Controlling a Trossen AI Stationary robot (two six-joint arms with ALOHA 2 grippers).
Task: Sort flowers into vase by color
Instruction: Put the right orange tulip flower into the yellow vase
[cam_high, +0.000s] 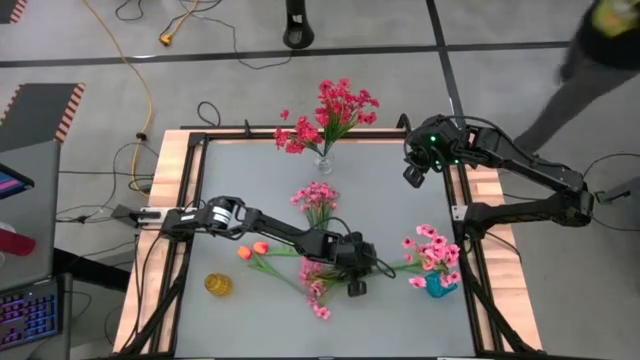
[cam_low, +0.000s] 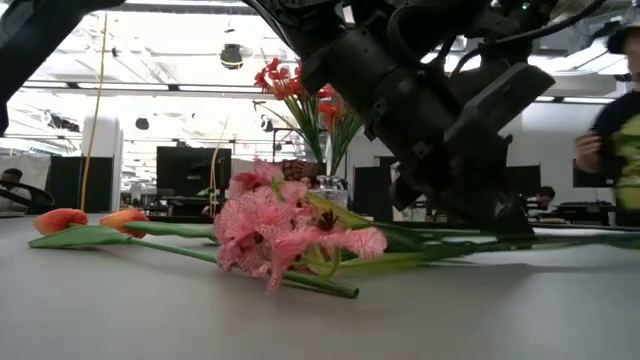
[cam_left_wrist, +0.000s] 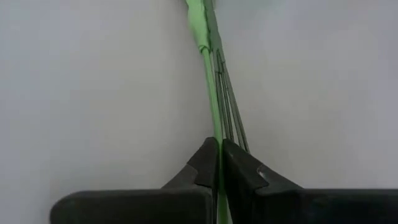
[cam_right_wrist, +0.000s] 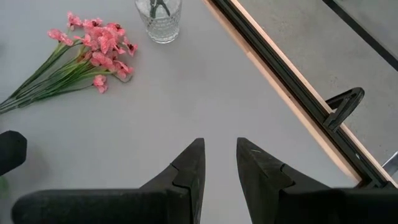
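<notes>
The left end effector (cam_high: 357, 272) sits low over the near middle of the grey bench (cam_high: 400, 210), its two dark fingers (cam_left_wrist: 208, 163) pressed together on the light green stem of an orange artificial tulip, beside the thin stems of a light pink flower spray (cam_high: 315, 290). In the left wrist view the stem runs straight out from between the fingertips, so the tulip's long axis lies in line with the end effector's reach rather than across it. Seen from above, the pink head lies to the left and slightly nearer than the pinch, with the stem ends trailing right toward a small teal vase (cam_high: 437, 285) already holding pink blooms near the right edge.

The amber vase at the left is the likely target, and it lies to the left of the left end effector. The left arm is much the nearer one. To stand the tulip in it, the stem probably has to swing from lying flat to pointing down.

Two orange tulip-like buds (cam_high: 250, 250) lie just left of the pink head. Another pink spray (cam_high: 316, 197) rests mid-bench, and a clear glass vase (cam_high: 324, 160) of magenta-red flowers (cam_high: 330, 115) stands at the far edge.

The right end effector (cam_high: 412, 175) waits at the far right corner, fingers slightly parted and empty.
</notes>
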